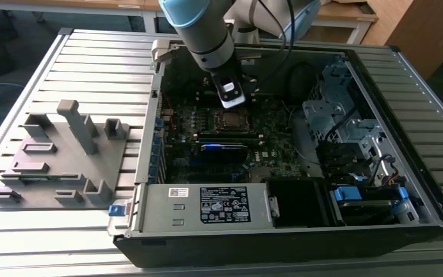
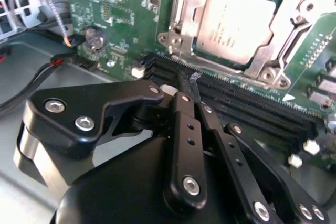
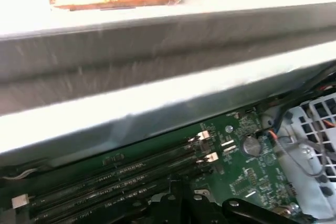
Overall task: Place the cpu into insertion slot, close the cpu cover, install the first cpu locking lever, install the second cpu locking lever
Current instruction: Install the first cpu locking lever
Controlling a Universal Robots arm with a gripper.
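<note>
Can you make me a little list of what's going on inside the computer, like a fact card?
place: open computer case lying on a slatted metal table
cpu: sitting in the insertion slot on the green motherboard
cpu cover: silvery frame lying around the chip
gripper: above the black memory slots, beside the cpu
holding: nothing, as far as can be seen
nearby: grey plastic fixture on the table, at the exterior view's left
</note>
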